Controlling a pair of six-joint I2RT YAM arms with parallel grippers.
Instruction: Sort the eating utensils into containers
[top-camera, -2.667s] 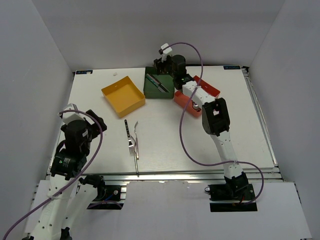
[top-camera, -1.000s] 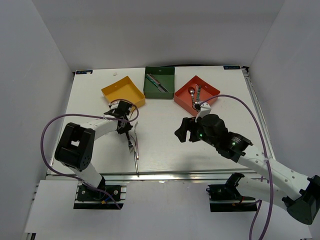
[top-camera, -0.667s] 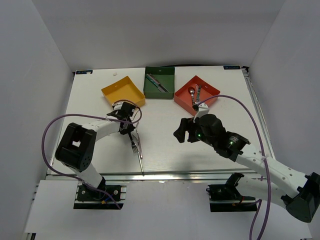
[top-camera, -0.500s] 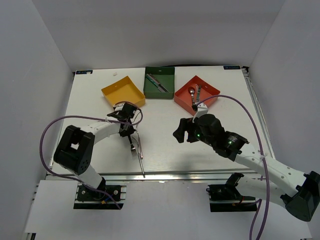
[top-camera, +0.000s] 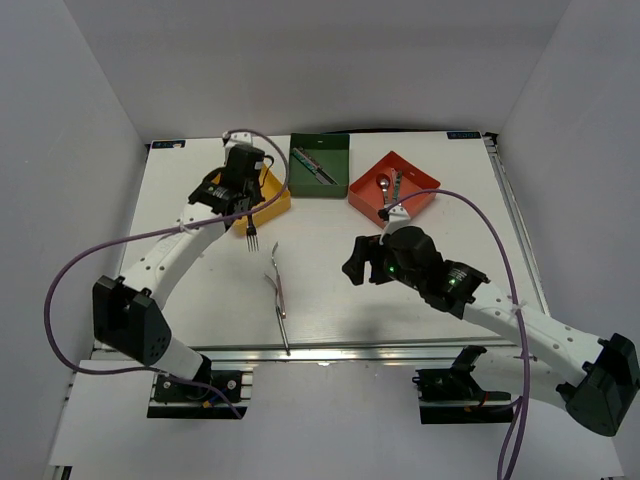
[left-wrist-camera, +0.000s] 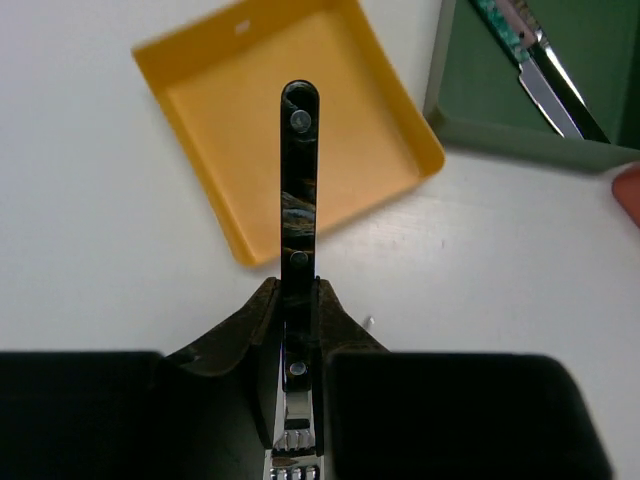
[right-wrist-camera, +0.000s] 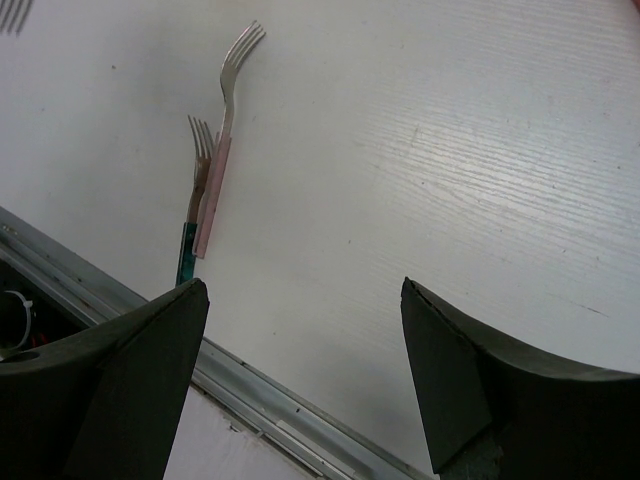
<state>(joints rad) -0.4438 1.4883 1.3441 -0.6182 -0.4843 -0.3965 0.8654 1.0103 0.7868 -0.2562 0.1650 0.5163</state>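
— Top external view first: where is the left gripper (top-camera: 243, 203)?
— You have it at the near corner of the yellow tray (top-camera: 274, 197), raised above the white table (top-camera: 450, 230). Check your left wrist view: its fingers are clamped on a dark-handled fork (left-wrist-camera: 299, 180), one pad on each side of the handle close to the neck. The handle points out over the yellow tray's floor, and the tines sit at the bottom edge of that picture. From above, you see the tines hang toward the table just in front of the tray.
— And the right gripper (right-wrist-camera: 300, 370)?
— Yours stands spread wide with nothing between the fingers, over bare table right of centre. Your right wrist view shows two forks lying ahead of it, side by side and touching: a pink-handled fork (right-wrist-camera: 215, 190) and a teal-handled fork (right-wrist-camera: 187, 250), handles toward the near edge of the table.
— The other trays?
— At the back you have the dark green tray (top-camera: 336, 182) with knives (left-wrist-camera: 535, 70) in it. Just right of it sits the red-orange tray (top-camera: 420, 180), holding what look like spoons (top-camera: 385, 186).
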